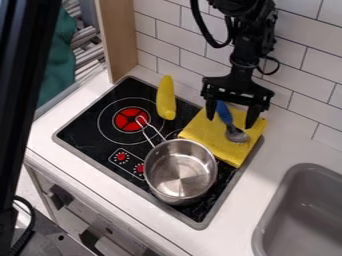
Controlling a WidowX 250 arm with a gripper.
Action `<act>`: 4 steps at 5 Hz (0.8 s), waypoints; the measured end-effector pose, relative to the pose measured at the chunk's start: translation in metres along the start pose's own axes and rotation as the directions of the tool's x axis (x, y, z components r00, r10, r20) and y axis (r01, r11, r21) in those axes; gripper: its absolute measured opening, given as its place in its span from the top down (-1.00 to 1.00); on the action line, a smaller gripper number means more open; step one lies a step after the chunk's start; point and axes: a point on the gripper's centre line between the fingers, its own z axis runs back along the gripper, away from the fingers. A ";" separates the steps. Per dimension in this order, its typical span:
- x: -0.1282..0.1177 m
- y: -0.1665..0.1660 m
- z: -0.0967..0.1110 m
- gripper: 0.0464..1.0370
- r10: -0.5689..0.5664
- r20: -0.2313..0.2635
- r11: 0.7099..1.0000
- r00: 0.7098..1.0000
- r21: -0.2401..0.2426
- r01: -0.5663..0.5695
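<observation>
There is one black gripper [230,123], one blue-handled spoon [236,134], one yellow cloth [204,131] and one metal pot [155,167]. The long yellow object [166,100] also numbers one, as do the black stovetop [85,125] and the grey sink [287,181]. Red stove markings count three: one large burner disc [125,121] and two small control dots [121,156]

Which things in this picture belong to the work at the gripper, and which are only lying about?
In the work:
- gripper, open at the spoon
- spoon with blue handle
- yellow cloth, under the spoon

Seemingly just lying about:
- metal pot, on the stove
- long yellow object, behind the pot
</observation>
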 end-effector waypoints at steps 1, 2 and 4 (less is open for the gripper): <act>0.007 0.007 -0.007 -0.94 0.009 0.014 1.000 1.000 0.020 -0.009; 0.013 0.014 -0.010 -0.94 0.027 0.029 0.999 0.999 0.018 -0.028; 0.013 0.013 -0.016 -0.25 0.009 0.022 1.000 1.000 0.008 -0.009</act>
